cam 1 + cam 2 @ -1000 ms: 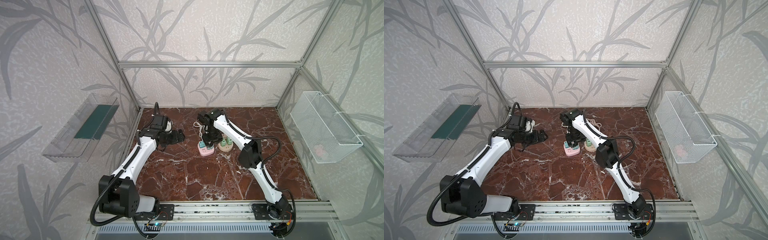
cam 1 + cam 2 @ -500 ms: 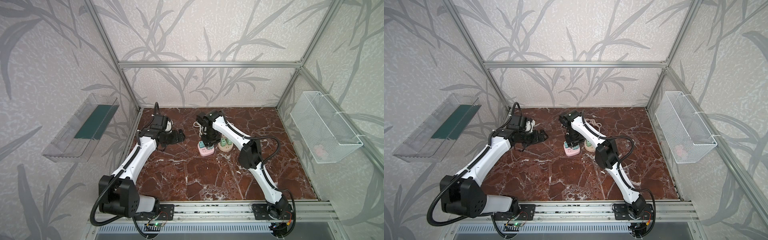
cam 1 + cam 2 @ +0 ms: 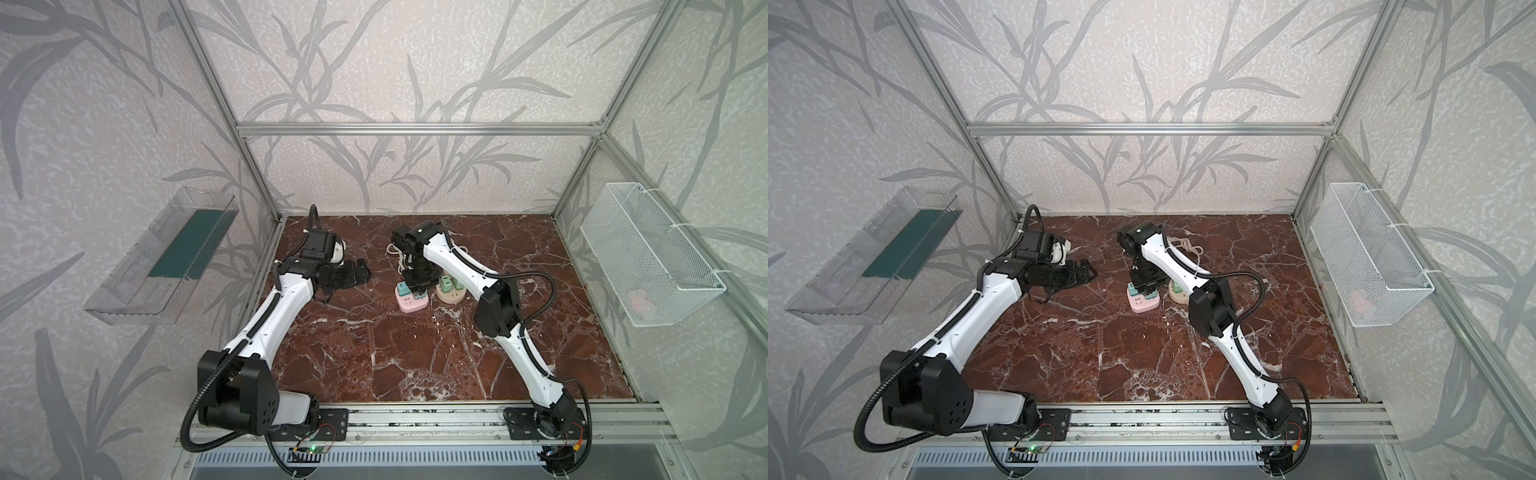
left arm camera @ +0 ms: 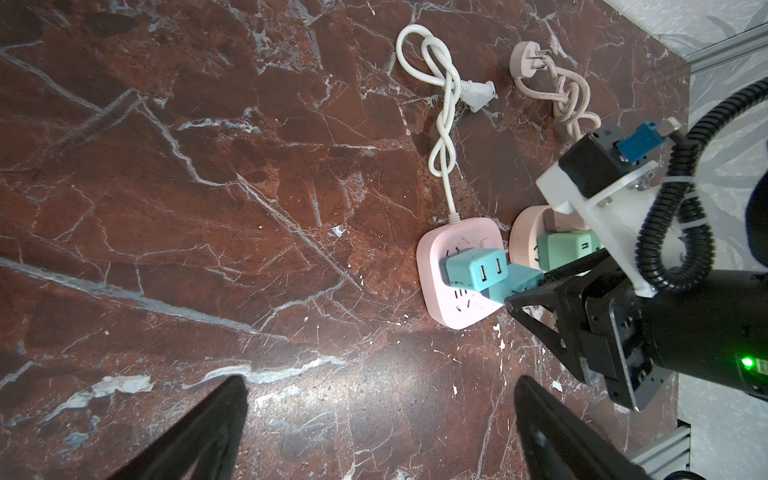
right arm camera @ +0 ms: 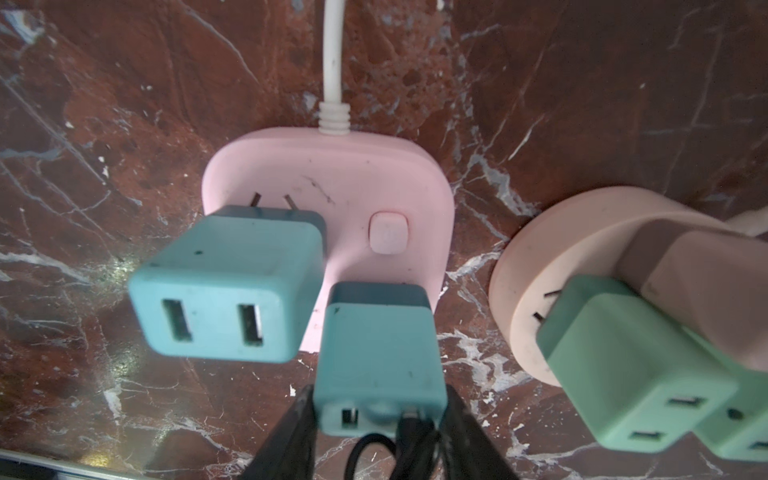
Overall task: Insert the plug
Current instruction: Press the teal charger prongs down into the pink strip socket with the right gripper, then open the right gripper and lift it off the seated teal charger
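Plug (image 5: 378,345) in the right gripper (image 5: 378,390) at the pink power strip (image 5: 332,166).
Jaws pinch its sides, long axis down at the strip, toward the back edge of the bench (image 3: 415,353); left gripper (image 4: 380,382) spread, well apart.

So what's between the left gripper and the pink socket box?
Only bare marble tabletop, from left gripper to pink socket box, in the left wrist view.

The red-brown marble tabletop (image 3: 415,353) carries a pink square block (image 5: 332,166) directly beneath the fingers (image 5: 286,436) of the right gripper (image 5: 378,392), and a peach round block (image 5: 519,266) just beside them. Past both blocks lie 2 knotted cords: a white cord (image 4: 440,137) and a pinkish cord (image 4: 575,97).
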You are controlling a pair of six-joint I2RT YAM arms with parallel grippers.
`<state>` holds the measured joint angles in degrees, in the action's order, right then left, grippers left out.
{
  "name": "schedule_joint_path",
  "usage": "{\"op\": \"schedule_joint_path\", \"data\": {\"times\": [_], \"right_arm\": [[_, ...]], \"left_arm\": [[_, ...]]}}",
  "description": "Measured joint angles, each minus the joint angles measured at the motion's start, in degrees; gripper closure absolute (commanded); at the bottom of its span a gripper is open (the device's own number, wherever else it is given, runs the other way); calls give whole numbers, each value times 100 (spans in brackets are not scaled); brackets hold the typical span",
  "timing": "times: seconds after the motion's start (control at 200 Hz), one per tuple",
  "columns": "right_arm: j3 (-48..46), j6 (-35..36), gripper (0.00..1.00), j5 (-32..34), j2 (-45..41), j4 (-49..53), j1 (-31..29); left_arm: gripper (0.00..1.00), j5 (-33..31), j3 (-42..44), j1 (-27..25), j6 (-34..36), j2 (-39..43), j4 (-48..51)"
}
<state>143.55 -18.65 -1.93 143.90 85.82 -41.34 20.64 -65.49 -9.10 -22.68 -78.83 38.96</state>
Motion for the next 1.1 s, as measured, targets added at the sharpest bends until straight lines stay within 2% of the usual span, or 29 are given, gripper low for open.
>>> {"op": "schedule_joint_path", "data": {"times": [0.09, 0.13, 0.43, 0.69, 1.105], "right_arm": [[111, 20, 88, 0, 46, -7, 4], [146, 28, 92, -2, 70, -7, 9], [529, 98, 92, -96, 293, 234, 68], [1263, 136, 92, -245, 702, 592, 151], [1508, 114, 91, -363, 863, 592, 219]], "left_arm": [[2, 0, 0, 0, 0, 0, -2], [2, 0, 0, 0, 0, 0, 0], [2, 0, 0, 0, 0, -2, 0], [2, 2, 0, 0, 0, -2, 0], [2, 70, 0, 0, -2, -31, -2]]}}
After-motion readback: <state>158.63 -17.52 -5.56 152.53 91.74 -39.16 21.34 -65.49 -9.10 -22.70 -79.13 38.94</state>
